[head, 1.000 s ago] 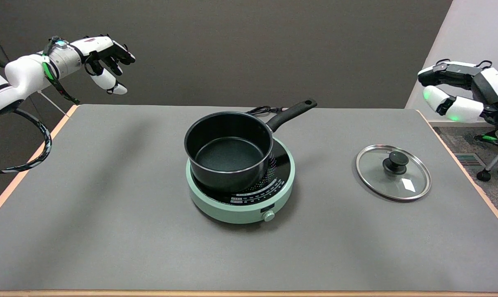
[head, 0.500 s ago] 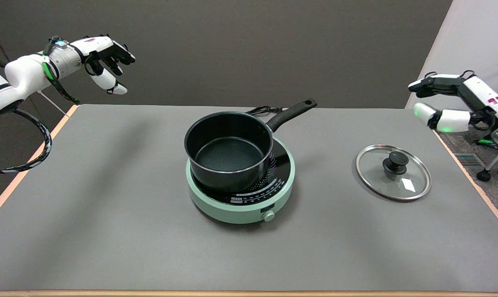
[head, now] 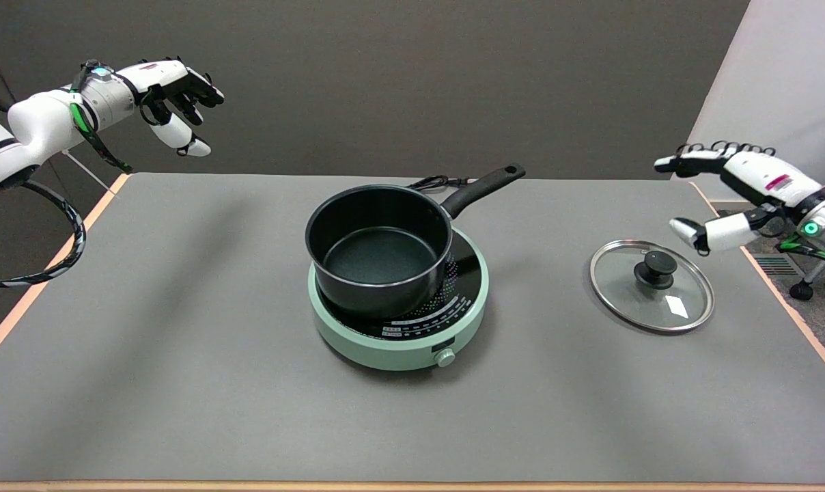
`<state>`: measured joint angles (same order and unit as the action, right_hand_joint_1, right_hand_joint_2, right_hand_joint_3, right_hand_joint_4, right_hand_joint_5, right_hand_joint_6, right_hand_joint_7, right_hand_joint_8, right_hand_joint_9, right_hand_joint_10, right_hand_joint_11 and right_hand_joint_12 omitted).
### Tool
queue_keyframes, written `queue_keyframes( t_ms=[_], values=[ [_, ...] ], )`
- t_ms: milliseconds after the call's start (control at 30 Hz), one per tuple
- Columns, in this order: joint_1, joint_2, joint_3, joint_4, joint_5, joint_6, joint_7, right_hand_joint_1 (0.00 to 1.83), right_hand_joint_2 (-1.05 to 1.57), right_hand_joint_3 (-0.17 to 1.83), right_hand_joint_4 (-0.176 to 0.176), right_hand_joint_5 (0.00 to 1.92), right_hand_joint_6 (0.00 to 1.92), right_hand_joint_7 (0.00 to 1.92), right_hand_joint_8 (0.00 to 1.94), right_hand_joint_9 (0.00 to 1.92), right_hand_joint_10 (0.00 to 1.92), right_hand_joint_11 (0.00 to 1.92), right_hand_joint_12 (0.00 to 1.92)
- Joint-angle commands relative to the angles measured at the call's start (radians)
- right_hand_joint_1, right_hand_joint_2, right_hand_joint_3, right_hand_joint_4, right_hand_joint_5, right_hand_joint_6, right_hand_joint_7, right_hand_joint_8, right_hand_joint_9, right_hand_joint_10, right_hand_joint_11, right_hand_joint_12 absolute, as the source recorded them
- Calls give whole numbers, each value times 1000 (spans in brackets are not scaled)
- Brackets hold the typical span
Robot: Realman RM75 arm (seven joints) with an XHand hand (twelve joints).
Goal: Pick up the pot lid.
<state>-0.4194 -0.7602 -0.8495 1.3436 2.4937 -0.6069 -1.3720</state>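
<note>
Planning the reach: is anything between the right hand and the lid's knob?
No. The head view shows only open air between the right hand and the pot lid's knob.

Even, moderately bright overhead light falls on the grey matte table (head: 180, 342), and the picture is sharp throughout. Soft shadows pool beside the mint-green round hotplate (head: 399, 335). A white glint sits on the round glass pot lid (head: 651, 285).

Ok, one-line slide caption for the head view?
Open right hand hovers beside the round glass pot lid lying flat on the grey table.
</note>
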Motion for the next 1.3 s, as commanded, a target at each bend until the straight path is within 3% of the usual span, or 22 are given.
queue_keyframes(
  t_ms=[33,333,833,900,1300],
  values=[
    [-138,112,-49,106,-312,163,48,879,495,1005,-1,458,193,446,188,451,334,215,587],
    [-153,107,-50,169,-468,238,150,882,486,1003,1,475,201,442,188,443,333,188,550],
    [-127,121,-158,195,-470,294,150,931,501,1023,12,487,222,429,182,439,320,199,538],
    [-127,121,-168,198,-470,303,150,870,535,1041,11,473,254,426,200,429,370,192,581],
    [-120,121,-215,202,-461,358,150,931,541,1042,12,356,190,389,211,479,416,246,622]
  ],
)
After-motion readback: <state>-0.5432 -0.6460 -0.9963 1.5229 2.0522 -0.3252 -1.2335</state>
